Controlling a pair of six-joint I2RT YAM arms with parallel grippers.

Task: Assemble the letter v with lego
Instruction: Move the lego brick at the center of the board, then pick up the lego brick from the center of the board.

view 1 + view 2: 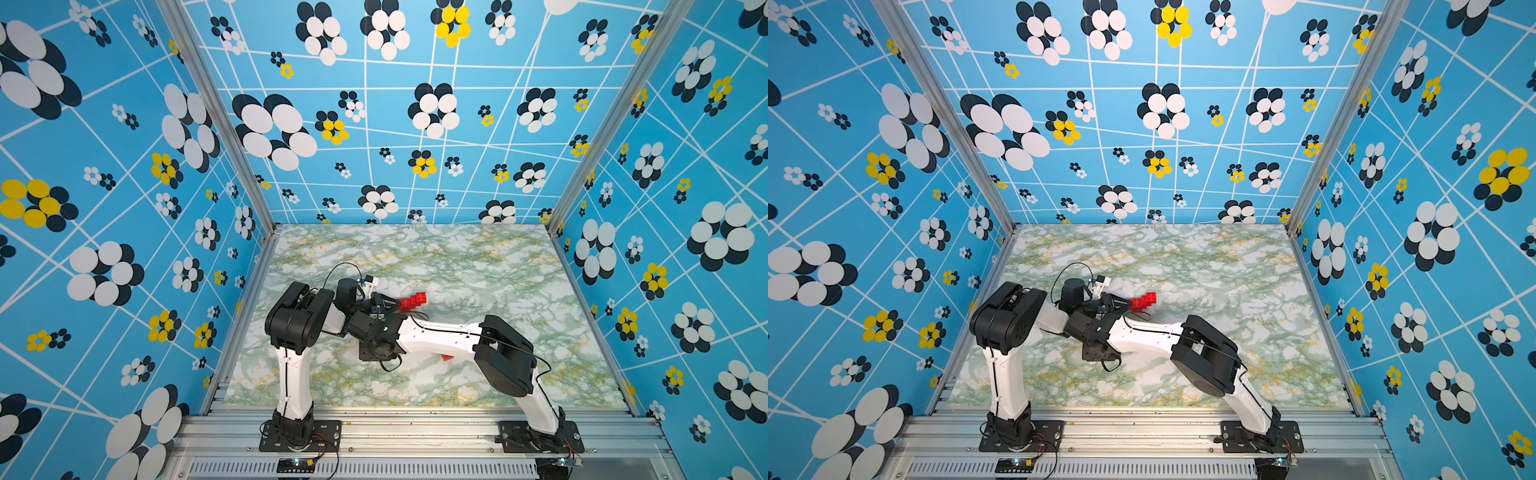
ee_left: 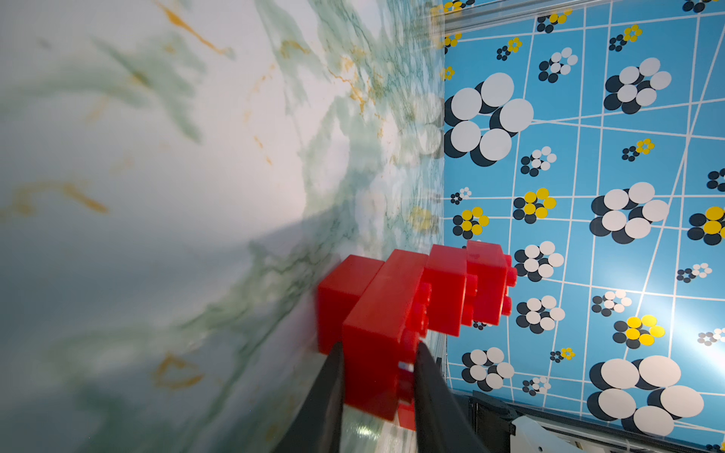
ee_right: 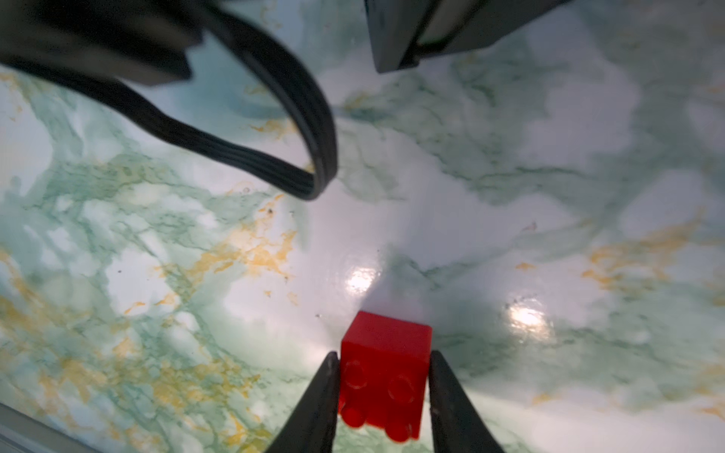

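**Finding 1, left hand.** The left hand (image 2: 379, 345) is clamped across the long brick (image 2: 376, 313) of the stepped assembly (image 1: 413, 300). It holds the assembly low over the middle of the counter (image 1: 457, 257). In both top views the assembly's long axis runs from this hand toward the counter's right edge. In the left wrist view the studs face away from the counter surface, and each step stands farther from that surface than the one before. The lowest brick is touching the surface or just clear of it; which, I cannot tell.

**Finding 2, right hand.** The right hand (image 3: 383, 355) has its fingers drawn in against two opposite sides of one loose brick (image 3: 386, 376). The brick's studded face is turned toward the wrist camera. Whether the brick rests on the counter or is lifted cannot be told.

**Finding 3, governing relation.** In a top view a scrap of red (image 1: 446, 356) shows under the right forearm, on the near-edge side of the assembly. I judge this to be another brick, not the one in the right hand.

- The brick in the right hand lies toward the near edge from the assembly and lower than its upper steps.
- The right hand is the nearer hand, but the two wrists are crowded together.

**Assessment.** The brick will probably need to travel toward the far edge and be turned studs-up before it is seated.
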